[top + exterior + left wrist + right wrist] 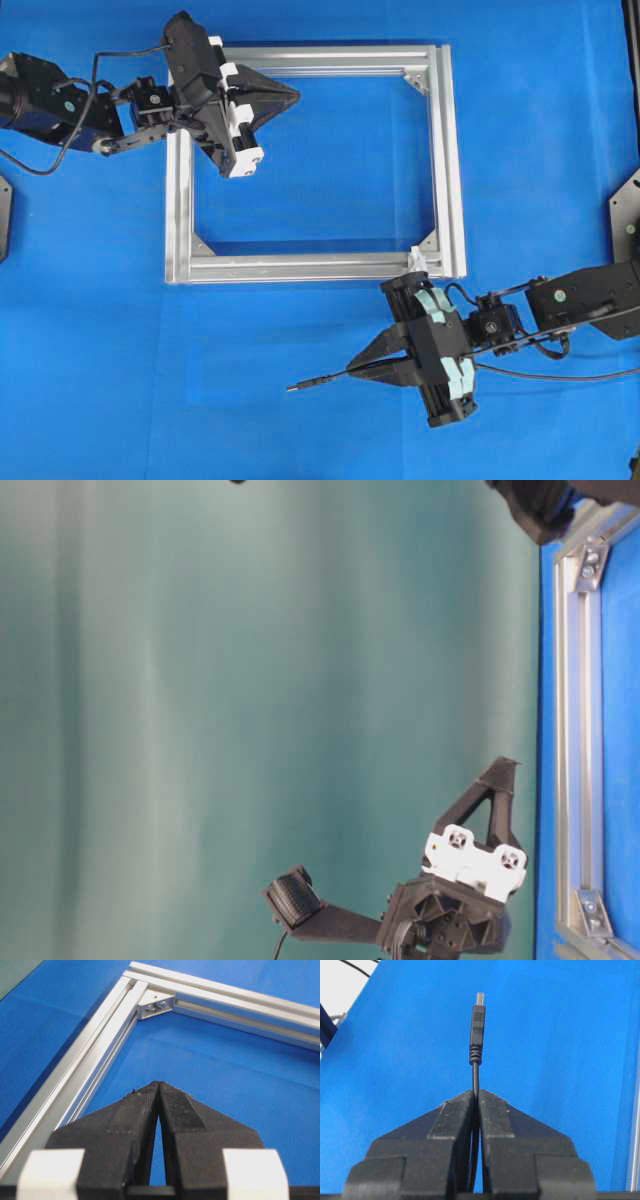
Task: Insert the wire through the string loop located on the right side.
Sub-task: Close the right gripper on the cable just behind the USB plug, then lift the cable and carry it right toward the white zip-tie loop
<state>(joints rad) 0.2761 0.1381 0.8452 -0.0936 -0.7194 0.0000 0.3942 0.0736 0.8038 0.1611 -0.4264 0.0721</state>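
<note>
The wire (320, 380) is a thin black cable with a plug tip (292, 387) pointing left, low over the blue mat below the frame. My right gripper (352, 372) is shut on it just behind the plug; in the right wrist view the wire (477, 1030) sticks straight out past the closed right gripper (476, 1093). The string loop (418, 261) is a small white tie at the frame's lower right corner, just above and to the right of that gripper. My left gripper (296, 95) is shut and empty over the frame's upper left part, and the left wrist view shows that gripper (159, 1084) closed above the mat.
The silver aluminium frame (447, 160) lies flat in the middle of the blue mat, with corner brackets (155, 1004) inside its corners. The wire's slack (560, 378) trails off to the right under the right arm. A frame bar (634, 1150) shows at the right wrist view's edge.
</note>
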